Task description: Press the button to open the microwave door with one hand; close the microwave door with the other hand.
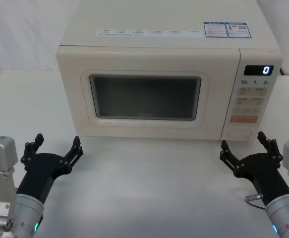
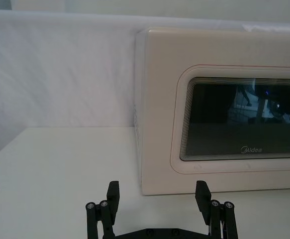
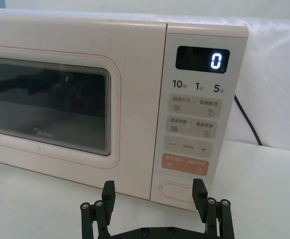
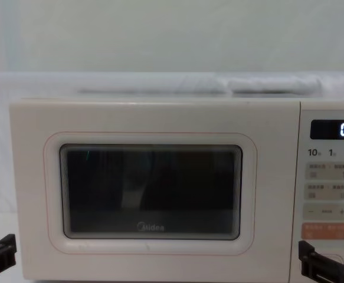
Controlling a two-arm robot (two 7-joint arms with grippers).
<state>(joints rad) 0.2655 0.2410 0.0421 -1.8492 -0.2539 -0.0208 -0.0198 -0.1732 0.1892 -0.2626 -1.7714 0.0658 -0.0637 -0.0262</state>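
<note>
Both black grippers, left [image 1: 56, 148] and right [image 1: 243, 147], spread wide and empty; we'd push the stiff cream oval button [image 3: 179, 190] dead-centre, then shove the light cream windowed door [image 1: 145, 97] by its right edge.

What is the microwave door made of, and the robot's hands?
The microwave door looks like smooth cream plastic around a dark, shiny window, likely glass, since it mirrors things. The left gripper and right gripper look like matt black plastic; both are open.

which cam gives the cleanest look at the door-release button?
Right wrist view: the wide cream oval push button sits at the panel's foot, its right end hidden by the open right claw. Head view shows it small, under the orange key. Chest view has the claw across it.
</note>
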